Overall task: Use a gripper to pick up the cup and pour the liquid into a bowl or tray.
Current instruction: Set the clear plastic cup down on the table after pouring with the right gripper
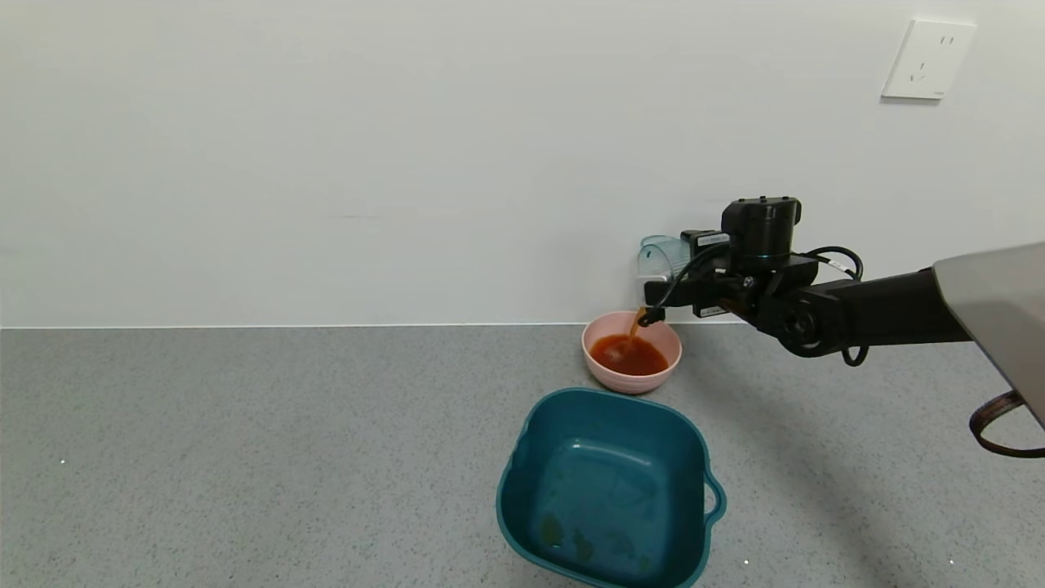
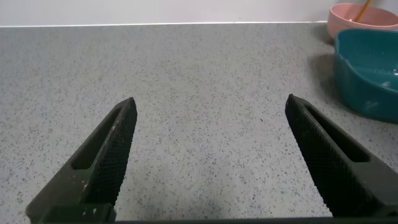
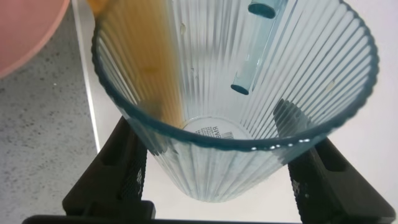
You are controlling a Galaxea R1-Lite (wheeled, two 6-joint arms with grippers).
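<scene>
My right gripper (image 1: 657, 287) is shut on the cup (image 1: 658, 255), a ribbed pale blue-green tumbler, and holds it tipped over above the pink bowl (image 1: 633, 382). A thin stream of reddish-brown liquid (image 1: 634, 324) runs from the cup's rim into the bowl, which holds a red-orange pool (image 1: 629, 356). In the right wrist view the cup (image 3: 249, 93) sits between the fingers (image 3: 121, 168), a streak of liquid (image 3: 146, 56) runs along its inner wall, and the bowl's edge (image 3: 25, 31) shows beside it. My left gripper (image 2: 211, 109) is open and empty over bare counter, out of the head view.
A dark teal tub (image 1: 522, 457) with a handle stands on the grey counter just in front of the pink bowl; it also shows in the left wrist view (image 2: 367, 74) beside the bowl (image 2: 345, 25). A white wall with a socket (image 1: 927, 60) runs close behind.
</scene>
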